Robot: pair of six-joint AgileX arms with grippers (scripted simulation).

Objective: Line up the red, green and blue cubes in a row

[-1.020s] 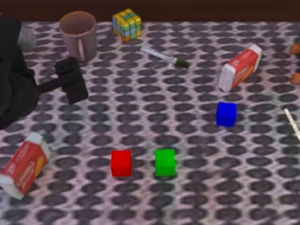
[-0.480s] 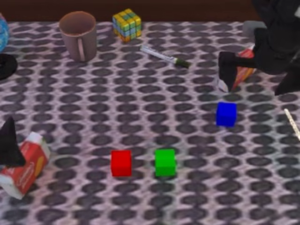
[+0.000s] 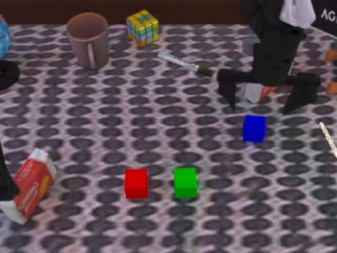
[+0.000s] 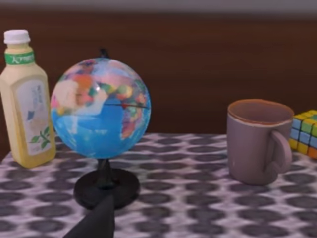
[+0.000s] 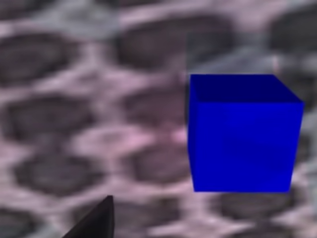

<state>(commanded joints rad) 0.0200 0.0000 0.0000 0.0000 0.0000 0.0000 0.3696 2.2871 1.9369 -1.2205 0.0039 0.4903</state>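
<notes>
Three small cubes sit on the patterned table in the top view: the red cube and the green cube stand near each other toward the table's near edge, and the blue cube lies apart, farther back and to the right. My right claw hangs just behind the blue cube with its two fingers spread wide, holding nothing, and it partly covers a red-and-white carton. Along the far edge stand a mug, a multicoloured puzzle cube and a marker. Another red-and-white carton lies at the left edge, where a dark sliver of my left arm shows; I cannot tell how that claw stands.

From the left wrist, a globe stands on its black base between a yellow bottle and the mug, with the puzzle cube beside the mug.

From the right wrist, the blue cube rests flat on the table, with one dark fingertip well to its side.
</notes>
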